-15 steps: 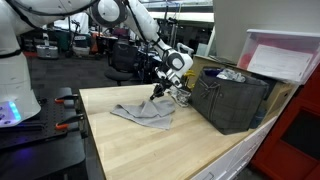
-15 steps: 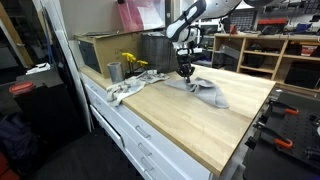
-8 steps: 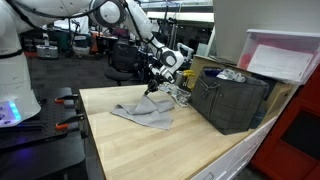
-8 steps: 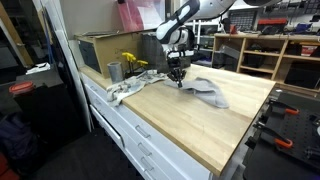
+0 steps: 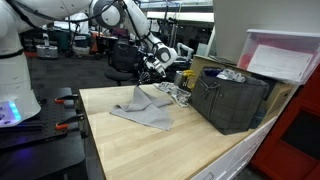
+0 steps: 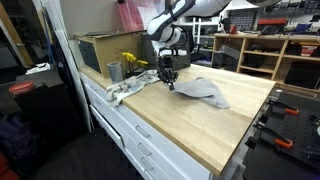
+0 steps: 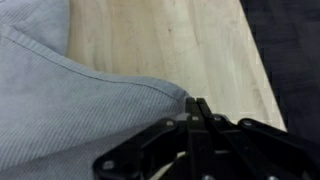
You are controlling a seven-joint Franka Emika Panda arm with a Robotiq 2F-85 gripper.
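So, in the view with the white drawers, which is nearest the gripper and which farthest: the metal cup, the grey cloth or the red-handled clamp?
1. Grey cloth: pinched in the shut gripper, one corner raised off the wooden top.
2. Metal cup: upright by the table's edge, on the dark bin's side.
3. Red-handled clamp: at the opposite end of the table, plainly farthest.

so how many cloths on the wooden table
2: a grey fabric cloth in the middle, one corner pinched in the jaws, and a pale crumpled cloth by the metal cup. The dark crate may hide more.
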